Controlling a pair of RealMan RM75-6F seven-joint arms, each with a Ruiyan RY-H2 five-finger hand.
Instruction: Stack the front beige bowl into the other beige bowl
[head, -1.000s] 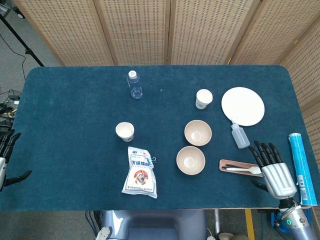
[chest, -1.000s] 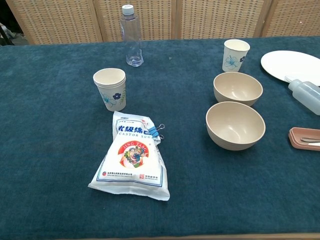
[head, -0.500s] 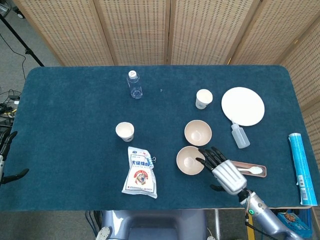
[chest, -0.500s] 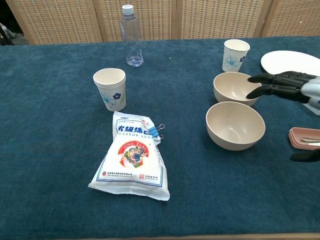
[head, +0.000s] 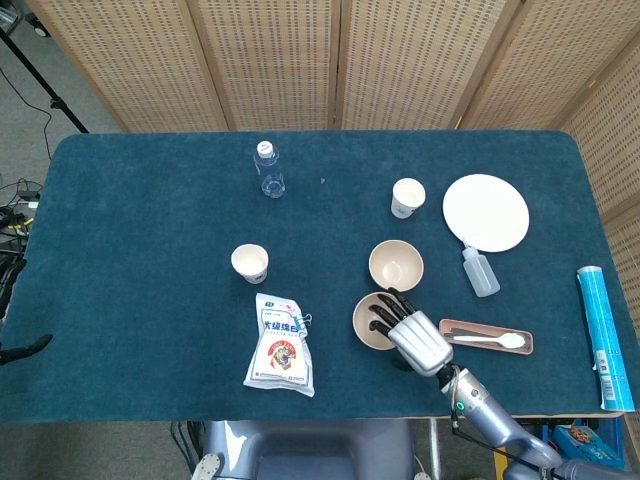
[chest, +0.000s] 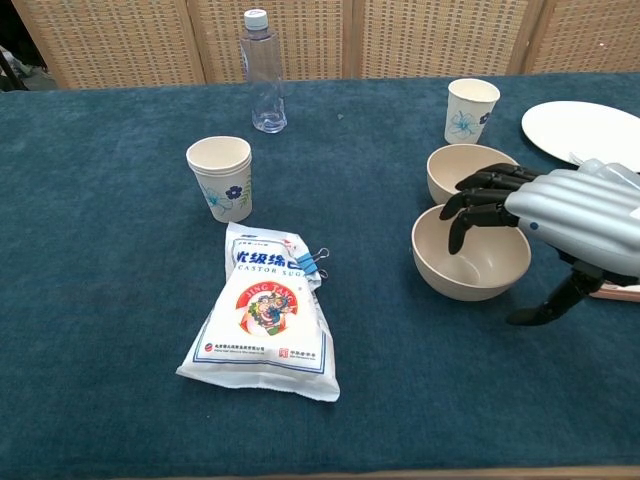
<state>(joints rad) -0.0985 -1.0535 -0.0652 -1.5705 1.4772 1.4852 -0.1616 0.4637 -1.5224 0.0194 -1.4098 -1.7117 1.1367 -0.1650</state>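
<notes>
Left hand (head: 22, 350) only a dark sliver at the table's left edge in the head view; whether released or clenched could not be told.

Front beige bowl (chest: 470, 252) sat upright on the near-right part of the cloth, the other beige bowl (chest: 473, 173) just beyond it, rims close, contact not clear. Right hand (chest: 560, 218) hovered over the front bowl, released, holding nothing: fingers (chest: 478, 205) curled down over the far rim into the cavity, thumb hanging outside the near-right wall.

Judgement: step in hand was the grasp. To do it well, the rim wanted pinching between fingers inside and thumb outside, with the bowl kept level on lifting; it would need to rise above the far bowl's rim before going down centred. A shallow pinch could tip the bowl.

Surface: dark blue cloth-covered table (head: 140, 300). Left to right: paper cup (chest: 220, 177), sugar bag (chest: 268, 315), water bottle (chest: 262, 72), second cup (chest: 470, 110), white plate (chest: 580, 130). Woven screens (head: 300, 60) stood behind.
</notes>
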